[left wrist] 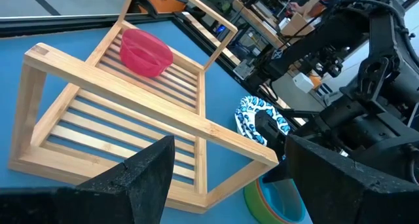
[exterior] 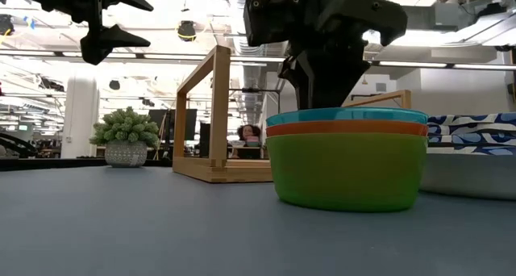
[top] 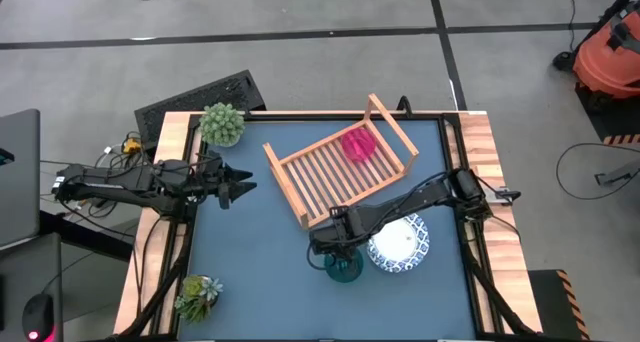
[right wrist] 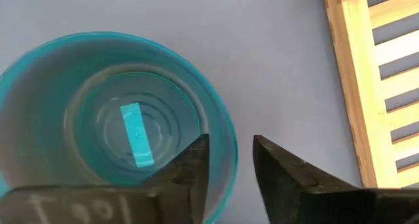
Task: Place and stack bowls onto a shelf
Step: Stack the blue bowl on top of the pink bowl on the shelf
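**Three nested bowls under my right gripper, shelf at twelve o'clock**

Three small bowls sat nested near the front of the table: teal bowl (right wrist: 98, 119) inside, an orange one (exterior: 347, 128) between, the green bowl (exterior: 347, 171) outermost. My right gripper (right wrist: 230, 160) hung directly over the stack, its fingers parted only a narrow way and straddling the teal rim, one finger (right wrist: 186, 165) inside the bowl and the other outside. It held nothing that I could see (the pads were not yet pressed on the rim).

What the next move turned on, as I judged it: the shelf (top: 300, 197) lay just beyond the stack toward twelve to one o'clock in the high view, long axis running from eight to two o'clock, its near rail close to the gripper. The pink bowl (top: 359, 144) already rested on the slats toward the far end. The white bowl (top: 400, 242) with the blue rim sat just beside the stack at three o'clock.

My left gripper (top: 238, 187) waited at nine o'clock, spread wide and empty, well apart from the stack. The right arm was plainly nearer.
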